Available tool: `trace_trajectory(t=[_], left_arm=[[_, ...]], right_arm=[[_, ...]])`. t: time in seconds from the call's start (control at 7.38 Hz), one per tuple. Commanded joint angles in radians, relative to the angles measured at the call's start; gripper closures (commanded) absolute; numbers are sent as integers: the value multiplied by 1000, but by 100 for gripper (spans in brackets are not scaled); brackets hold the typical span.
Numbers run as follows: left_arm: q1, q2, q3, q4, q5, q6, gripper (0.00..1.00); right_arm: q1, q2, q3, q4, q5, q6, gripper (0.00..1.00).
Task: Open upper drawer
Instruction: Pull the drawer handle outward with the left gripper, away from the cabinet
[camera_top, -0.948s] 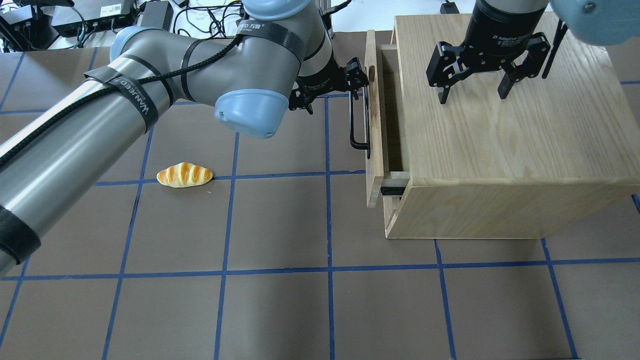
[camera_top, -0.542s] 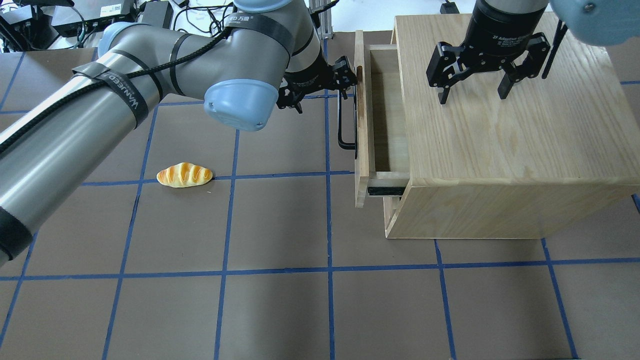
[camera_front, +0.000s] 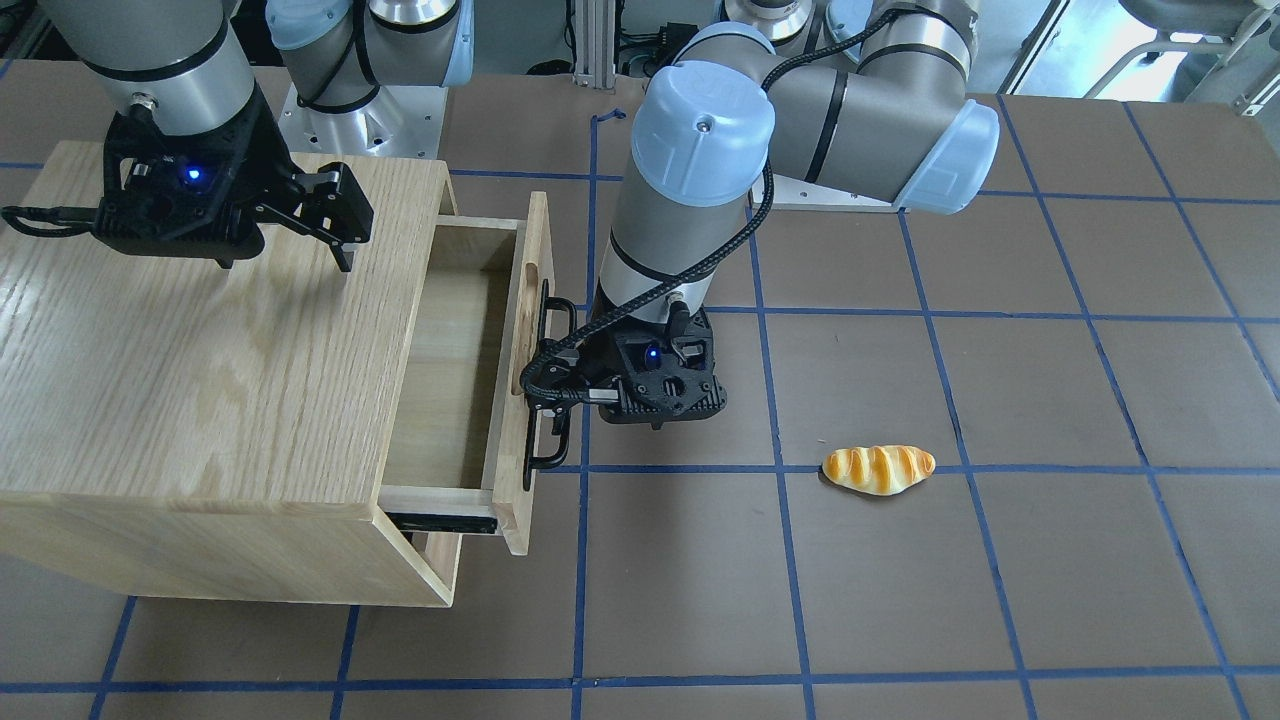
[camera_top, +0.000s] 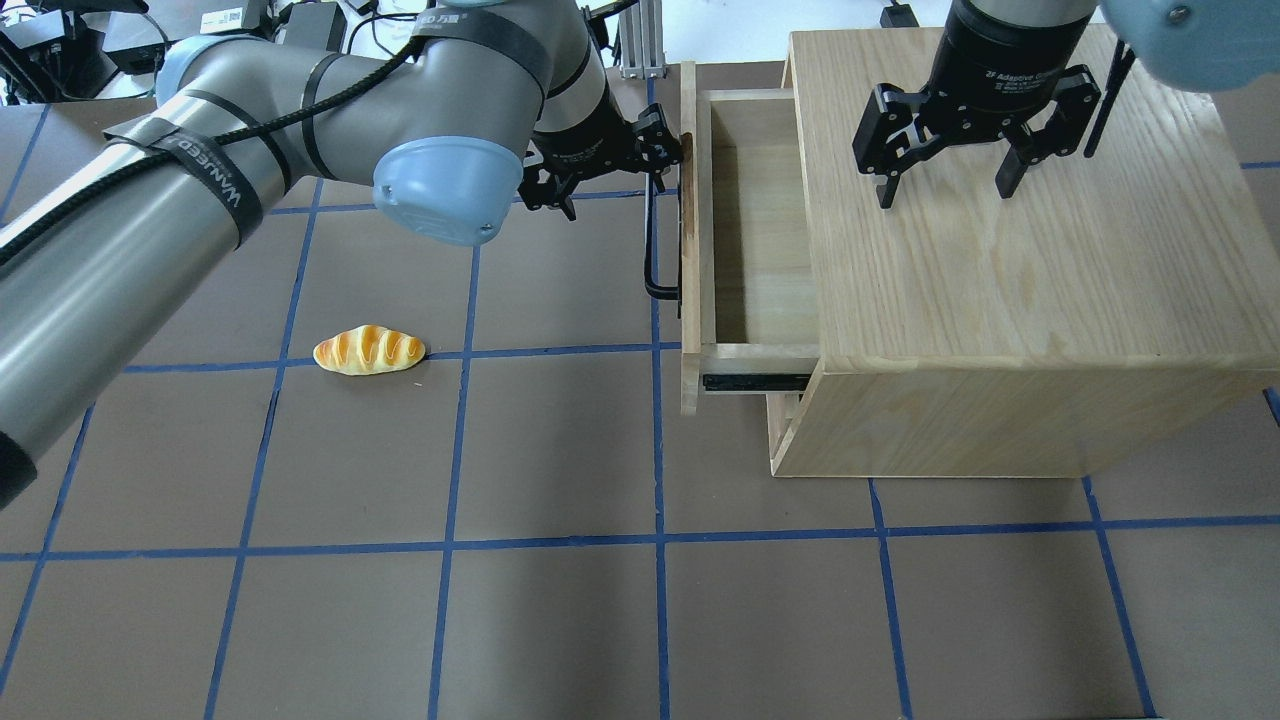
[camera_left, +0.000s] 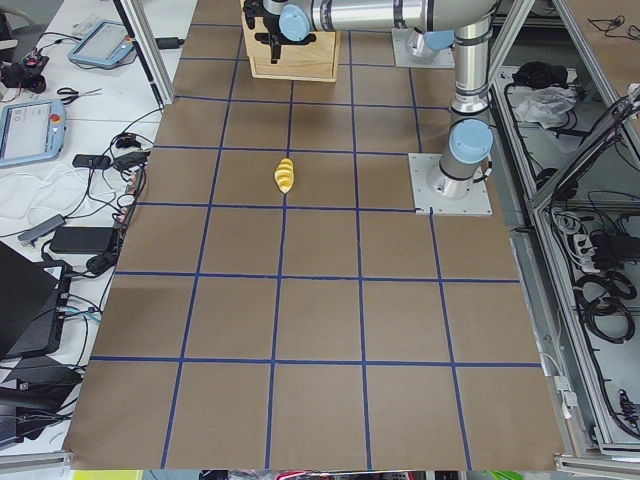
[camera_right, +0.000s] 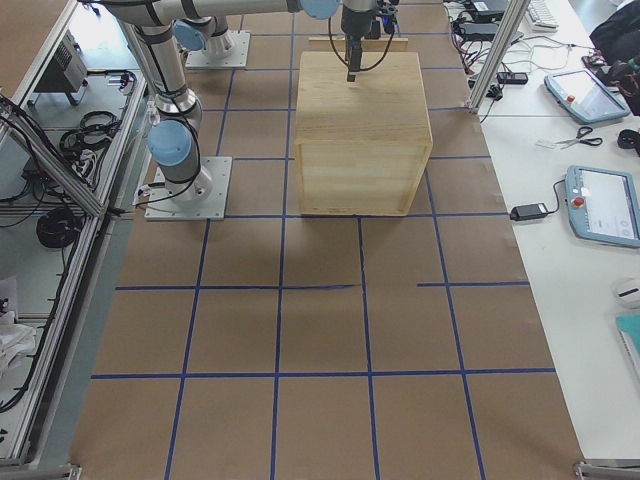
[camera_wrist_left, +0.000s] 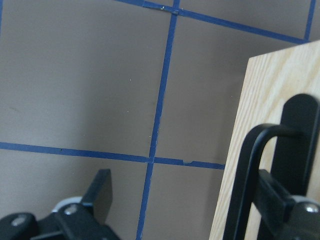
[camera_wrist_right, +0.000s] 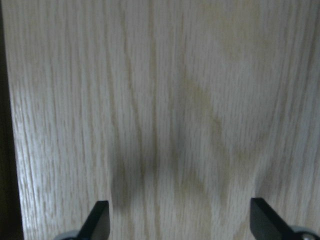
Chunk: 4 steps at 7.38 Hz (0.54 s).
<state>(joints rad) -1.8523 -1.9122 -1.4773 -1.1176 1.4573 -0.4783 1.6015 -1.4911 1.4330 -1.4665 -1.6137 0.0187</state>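
**Item 1.** Upper drawer (camera_top: 760, 230): shallow light-wood box with a flat front panel.
- It sits at the top of the cabinet's left face, on the right far part of the table in the overhead view.
- It stands open, drawn out leftward, and its pale wooden floor shows.
- A black side rail (camera_top: 755, 381) is exposed along its near side, between the front panel and the cabinet.

**Item 2.** Long black metal bar handle (camera_top: 650, 250): fixed upright-bracket fashion on the left face of the front panel.

**Item 3.** Left gripper (camera_wrist_left: 182, 180): black, two-fingered, on the grey arm with blue joint caps.
- It is at the far half of the handle, level with the drawer front.
- The jaws are spread wide.
- In the wrist view one finger (camera_wrist_left: 275, 192) lies between the bar and the wooden panel, hooked behind the bar.
- The other finger (camera_wrist_left: 100, 192) stands well clear to the left, over the table.
- The bar is not pinched.

**Item 4.** Right gripper (camera_top: 945, 195): black, two-fingered, pointing down over the far part of the cabinet top.
- The jaws are spread wide with nothing between them.
- Whether the tips touch the wood cannot be told.

**Item 5.** Large oak-grain cabinet (camera_top: 1000, 280): a box-shaped body standing right of the table's centre.

**Item 6.** Small golden-brown bread roll (camera_top: 368, 350): glossy, with pale stripes.
- It lies on a blue line left of the drawer, well apart from it.

**Item 7.** Brown table (camera_top: 560, 600): marked in squares with blue tape.
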Motion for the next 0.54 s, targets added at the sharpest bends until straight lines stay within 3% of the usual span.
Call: trace_trajectory(t=[0.0,0.41], left_arm=[[19,10,-1,-20,6,26,0],[51,19,-4,-45,6,64,0]], right_arm=[[0,0,0,0,0,1,0],[0,0,0,0,0,1,0]])
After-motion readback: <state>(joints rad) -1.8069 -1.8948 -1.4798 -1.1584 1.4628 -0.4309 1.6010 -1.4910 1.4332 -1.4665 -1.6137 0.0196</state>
